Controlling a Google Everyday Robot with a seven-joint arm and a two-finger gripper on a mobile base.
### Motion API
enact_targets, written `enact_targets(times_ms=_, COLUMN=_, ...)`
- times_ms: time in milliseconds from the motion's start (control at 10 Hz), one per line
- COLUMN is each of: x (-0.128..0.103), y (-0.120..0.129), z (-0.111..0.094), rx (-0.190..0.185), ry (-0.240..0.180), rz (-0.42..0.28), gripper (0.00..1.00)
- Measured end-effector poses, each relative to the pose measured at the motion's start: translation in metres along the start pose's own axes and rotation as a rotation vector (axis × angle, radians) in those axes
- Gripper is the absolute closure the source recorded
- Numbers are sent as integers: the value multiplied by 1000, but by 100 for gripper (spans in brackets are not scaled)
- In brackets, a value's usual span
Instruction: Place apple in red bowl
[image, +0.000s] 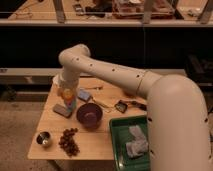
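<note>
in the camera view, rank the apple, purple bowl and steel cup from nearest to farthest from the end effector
The end effector hangs over the table's left side, shut.
1. apple: nearest to it.
2. purple bowl: just right of it and toward the front.
3. steel cup: at the table's front left corner.

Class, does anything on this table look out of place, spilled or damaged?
Nothing stands out. The gripper, over the table's left side, is shut; the purple bowl and steel cup stand upright, the grapes lie in one bunch.
</note>
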Motion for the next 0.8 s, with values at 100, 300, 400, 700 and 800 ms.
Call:
enact_targets(times_ms=100, x=10, y=4, z=-13, rx=4, ry=11, rz=9, gripper=100)
enact_targets(times_ms=300, x=12, y=4, z=-16, rx=4, ry=13, rz=10, gripper=100)
enact_targets(times_ms=400, x=12, y=3, z=-15, rx=4, ry=12, rz=9, gripper=100)
enact_targets(times_ms=700, x=12, y=5, z=-16, rx=4, ry=13, rz=11, gripper=100)
enact_targets(times_ms=800, x=12, y=4, z=-15, rx=4, ry=13, rz=10, gripper=100)
